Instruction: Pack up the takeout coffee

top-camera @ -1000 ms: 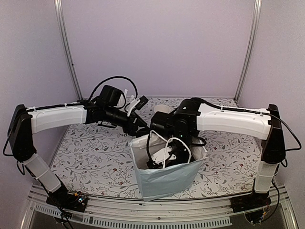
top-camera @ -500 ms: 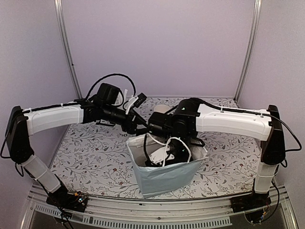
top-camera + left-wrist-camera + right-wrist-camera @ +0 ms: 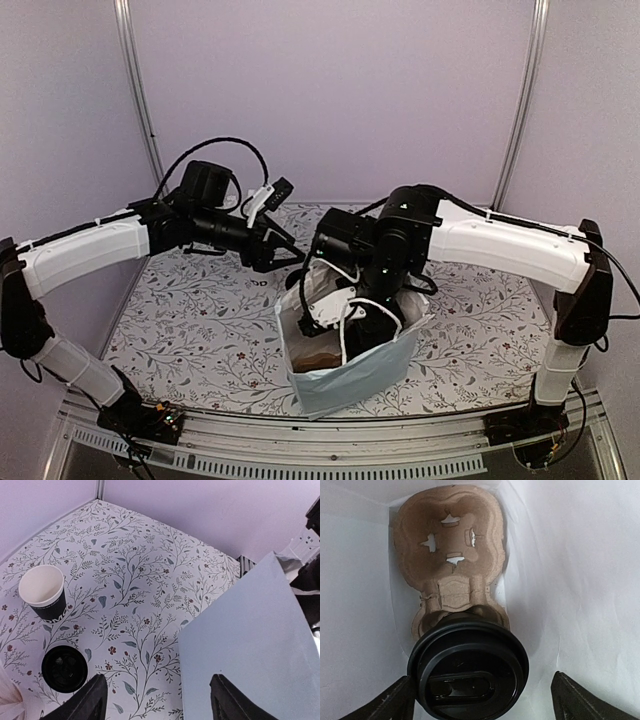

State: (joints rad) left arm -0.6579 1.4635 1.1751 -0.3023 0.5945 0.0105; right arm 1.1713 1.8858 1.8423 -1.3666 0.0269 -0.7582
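since a second ago the left gripper (image 3: 283,258) has backed off the blue bag (image 3: 345,380). left wrist: jaws spread, empty; unlidded cup (image 3: 44,592) upright, ahead-left near the table (image 3: 150,570) edge. right wrist: right gripper (image 3: 482,695) released, lidded cup (image 3: 468,672) bagged between its jaws.

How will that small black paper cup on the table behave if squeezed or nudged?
The small black paper cup stands open and looks empty, so probably light and quick to tip at a nudge. The flat black round lid lies beside it, not on it, so the rim would likely buckle under a firm squeeze.
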